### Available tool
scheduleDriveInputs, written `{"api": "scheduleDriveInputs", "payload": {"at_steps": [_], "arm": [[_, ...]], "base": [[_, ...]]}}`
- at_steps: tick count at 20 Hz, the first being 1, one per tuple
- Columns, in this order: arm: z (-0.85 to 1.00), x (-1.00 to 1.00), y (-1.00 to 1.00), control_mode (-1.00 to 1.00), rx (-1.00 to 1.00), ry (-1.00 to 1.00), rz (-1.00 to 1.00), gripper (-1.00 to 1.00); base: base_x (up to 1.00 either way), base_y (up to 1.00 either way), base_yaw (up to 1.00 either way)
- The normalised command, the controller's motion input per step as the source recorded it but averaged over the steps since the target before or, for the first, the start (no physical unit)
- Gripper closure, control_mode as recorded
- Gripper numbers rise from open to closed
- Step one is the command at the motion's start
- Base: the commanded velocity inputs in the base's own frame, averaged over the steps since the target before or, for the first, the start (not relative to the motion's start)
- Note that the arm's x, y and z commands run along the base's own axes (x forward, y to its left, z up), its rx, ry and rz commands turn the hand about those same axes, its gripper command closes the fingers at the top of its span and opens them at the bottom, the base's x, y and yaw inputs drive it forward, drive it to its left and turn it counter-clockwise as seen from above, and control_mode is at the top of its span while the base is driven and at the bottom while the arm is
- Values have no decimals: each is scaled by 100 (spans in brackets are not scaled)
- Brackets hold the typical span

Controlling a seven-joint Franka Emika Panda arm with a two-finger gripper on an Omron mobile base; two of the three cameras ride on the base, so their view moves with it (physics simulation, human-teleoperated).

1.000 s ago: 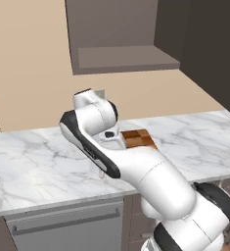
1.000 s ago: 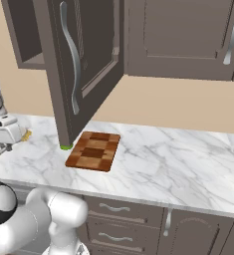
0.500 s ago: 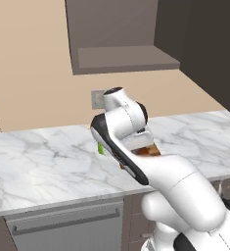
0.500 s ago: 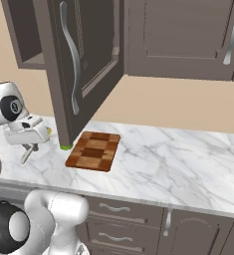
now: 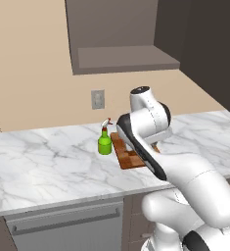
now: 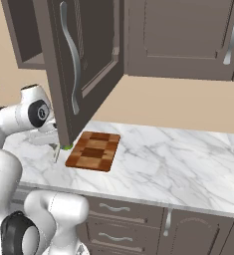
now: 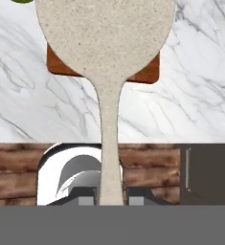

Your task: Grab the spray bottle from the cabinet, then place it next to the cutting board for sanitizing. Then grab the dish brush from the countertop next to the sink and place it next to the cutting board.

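1. The gripper (image 7: 111, 200) is clamping the dish brush (image 7: 106, 52) by its handle, and over the last second it has been swinging from the sink side to above the cutting board (image 5: 132, 152).
2. The spray bottle (image 5: 104, 142) is standing just beside the middle of the board's left edge.
3. Delivery is nearly done, judging by this.
4. No writing is legible.

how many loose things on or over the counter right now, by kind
spray bottle: 1
cutting board: 1
dish brush, held in the claw: 1
total: 3
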Motion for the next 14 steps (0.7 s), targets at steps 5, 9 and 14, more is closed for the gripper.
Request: {"api": "scheduleDriveInputs", "payload": {"at_steps": [5, 9, 14], "arm": [[0, 11, -72, -100, -3, 1, 4, 100], [0, 3, -49, -100, -7, -1, 0, 100], [0, 21, -32, -100, -7, -1, 0, 100]], "base": [[0, 0, 0], [0, 0, 0], [0, 0, 0]]}}
